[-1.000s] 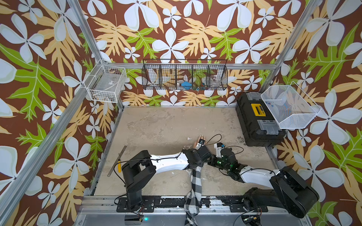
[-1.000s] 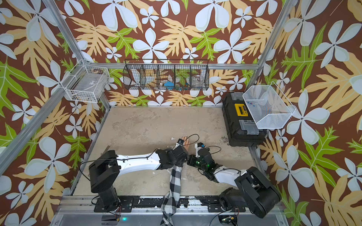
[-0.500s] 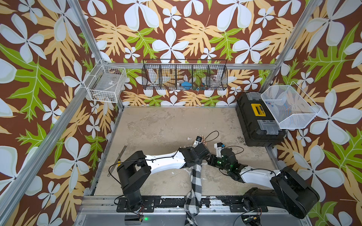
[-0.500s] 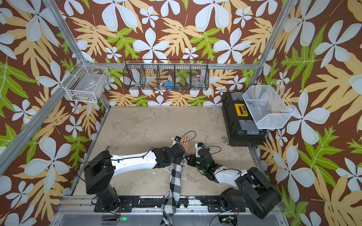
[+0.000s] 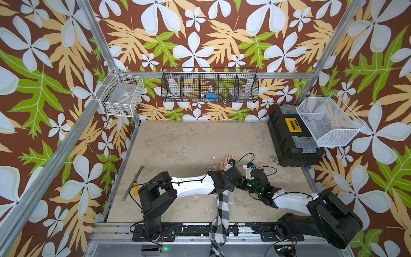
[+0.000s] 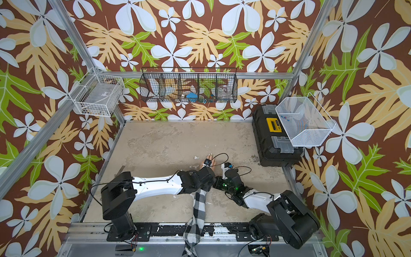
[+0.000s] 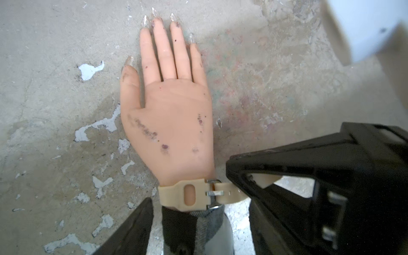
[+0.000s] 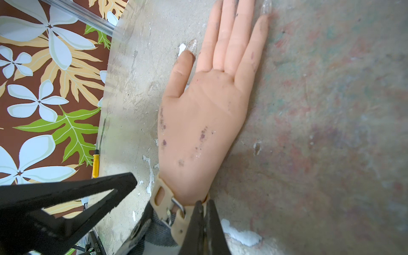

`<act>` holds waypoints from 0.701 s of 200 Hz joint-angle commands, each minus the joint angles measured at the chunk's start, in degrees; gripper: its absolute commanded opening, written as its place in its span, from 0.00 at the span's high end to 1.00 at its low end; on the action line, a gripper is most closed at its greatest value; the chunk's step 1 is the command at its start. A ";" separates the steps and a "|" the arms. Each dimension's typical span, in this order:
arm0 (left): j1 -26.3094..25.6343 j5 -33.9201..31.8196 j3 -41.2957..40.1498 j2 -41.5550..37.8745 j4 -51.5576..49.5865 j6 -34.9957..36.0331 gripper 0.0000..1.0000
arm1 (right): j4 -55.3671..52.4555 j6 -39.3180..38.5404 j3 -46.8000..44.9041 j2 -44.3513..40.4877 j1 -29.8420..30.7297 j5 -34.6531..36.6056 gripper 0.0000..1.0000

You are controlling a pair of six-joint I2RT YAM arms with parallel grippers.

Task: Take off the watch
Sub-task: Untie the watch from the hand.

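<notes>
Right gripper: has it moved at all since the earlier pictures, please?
No. The right gripper keeps its place relative to the black toolbox, shut on the watch.

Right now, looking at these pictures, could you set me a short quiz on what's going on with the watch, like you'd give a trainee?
1. True or false: the watch has already come off the mannequin hand.
2. Which gripper is shut on the watch's strap? A. left B. right C. neither
3. Fill the gap: the jaws of the left gripper stand ___ around the watch.

Key: 1 false, it is still on the mannequin hand. 2 B, the right gripper. 3 open.
</notes>
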 commanded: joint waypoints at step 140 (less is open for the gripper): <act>4.64 3.13 -1.94 -4.52 0.48 1.14 0.30 | 1.13 -0.22 0.20 -0.32 0.03 -1.44 1.00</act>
